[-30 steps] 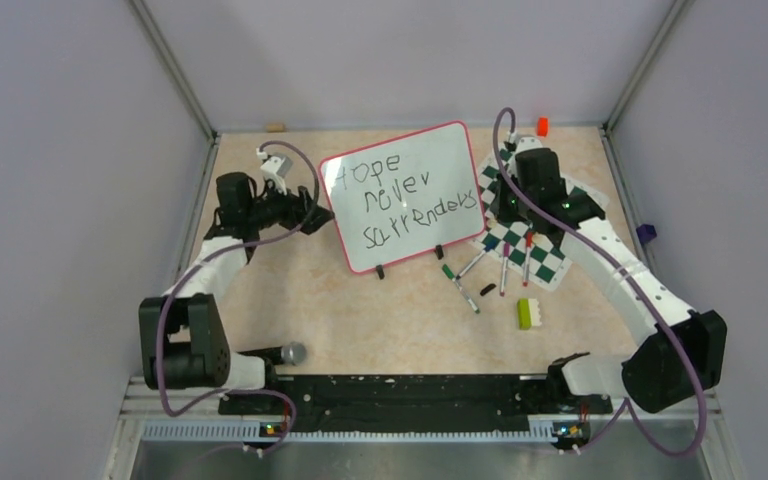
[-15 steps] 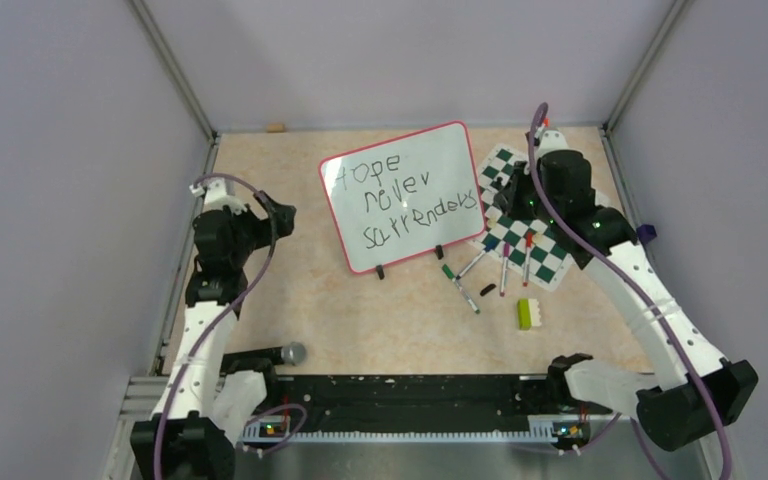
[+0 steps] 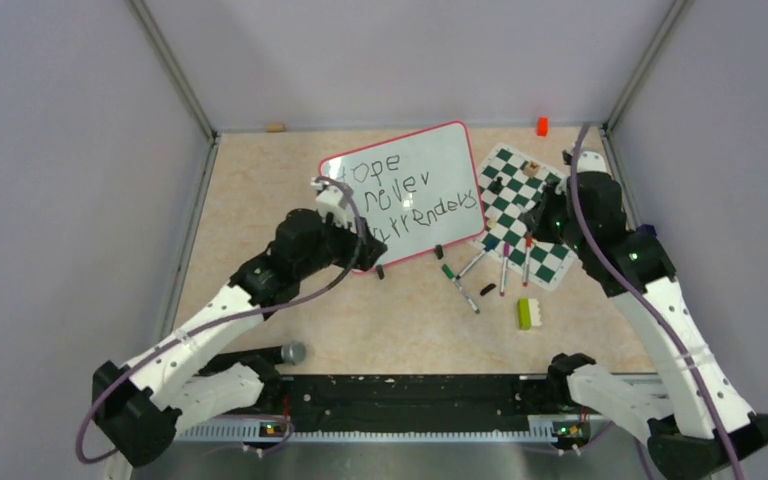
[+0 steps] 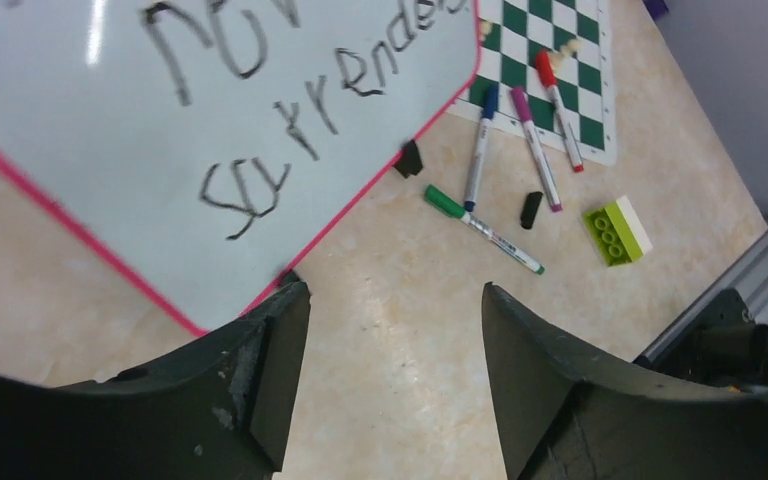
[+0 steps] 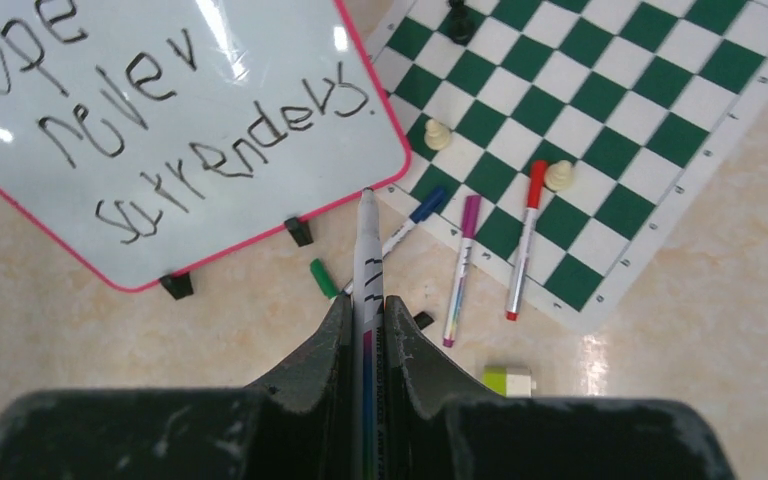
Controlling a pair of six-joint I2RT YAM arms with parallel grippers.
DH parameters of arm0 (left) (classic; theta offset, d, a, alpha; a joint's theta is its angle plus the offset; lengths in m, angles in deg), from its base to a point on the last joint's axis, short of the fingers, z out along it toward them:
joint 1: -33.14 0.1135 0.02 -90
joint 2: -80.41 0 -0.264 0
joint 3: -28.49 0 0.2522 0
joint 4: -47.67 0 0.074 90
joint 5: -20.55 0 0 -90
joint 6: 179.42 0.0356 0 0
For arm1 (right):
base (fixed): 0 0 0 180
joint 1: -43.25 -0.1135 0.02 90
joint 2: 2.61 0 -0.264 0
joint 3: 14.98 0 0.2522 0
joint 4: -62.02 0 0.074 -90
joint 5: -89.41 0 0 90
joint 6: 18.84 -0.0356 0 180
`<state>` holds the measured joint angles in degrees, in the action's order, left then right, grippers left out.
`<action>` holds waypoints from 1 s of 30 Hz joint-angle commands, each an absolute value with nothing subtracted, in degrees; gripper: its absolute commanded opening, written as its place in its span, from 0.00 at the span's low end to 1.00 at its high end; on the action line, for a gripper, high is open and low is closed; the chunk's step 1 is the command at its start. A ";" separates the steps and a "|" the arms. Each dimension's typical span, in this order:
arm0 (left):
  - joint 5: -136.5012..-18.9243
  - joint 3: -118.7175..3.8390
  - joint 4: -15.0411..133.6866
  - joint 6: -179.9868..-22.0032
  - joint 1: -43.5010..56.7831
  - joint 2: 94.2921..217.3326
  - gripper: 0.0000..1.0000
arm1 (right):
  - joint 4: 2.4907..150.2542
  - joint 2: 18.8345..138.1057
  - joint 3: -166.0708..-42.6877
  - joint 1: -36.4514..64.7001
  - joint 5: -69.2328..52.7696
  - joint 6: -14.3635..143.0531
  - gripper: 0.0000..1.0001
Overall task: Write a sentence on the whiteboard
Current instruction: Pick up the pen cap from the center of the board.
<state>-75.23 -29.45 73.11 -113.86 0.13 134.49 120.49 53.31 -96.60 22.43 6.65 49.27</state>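
Observation:
The whiteboard (image 3: 442,158) lies tilted at the table's middle, with a red-pink rim and two black clips on its near edge. The sentence (image 3: 400,196) stands in three dark lines and reads about "Hope never surrenders". My left gripper (image 3: 368,256) is open and empty over the board's near-left corner; in the left wrist view (image 4: 390,295) bare table shows between the jaws and the board (image 4: 80,170) lies to the left. My right gripper (image 3: 540,218) hovers over the chess mat and is shut on a white marker (image 5: 366,262), tip off the board (image 5: 260,40).
A green-and-white chess mat (image 3: 550,262) with a few pieces lies right of the board. Green (image 3: 460,287), blue (image 3: 472,264), purple (image 3: 504,270) and red (image 3: 527,258) markers, a black cap (image 3: 487,289) and a green-white brick (image 3: 527,313) lie near. An orange block (image 3: 542,126) sits far right.
My left arm swung from the table's left side over to the board's near-left corner. My right arm drew back to the right, away from the board, with the marker.

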 commanded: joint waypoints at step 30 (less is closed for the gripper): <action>-71.57 -89.42 87.79 -88.46 -29.69 206.54 0.54 | 126.49 31.69 -101.81 22.97 35.36 43.43 0.00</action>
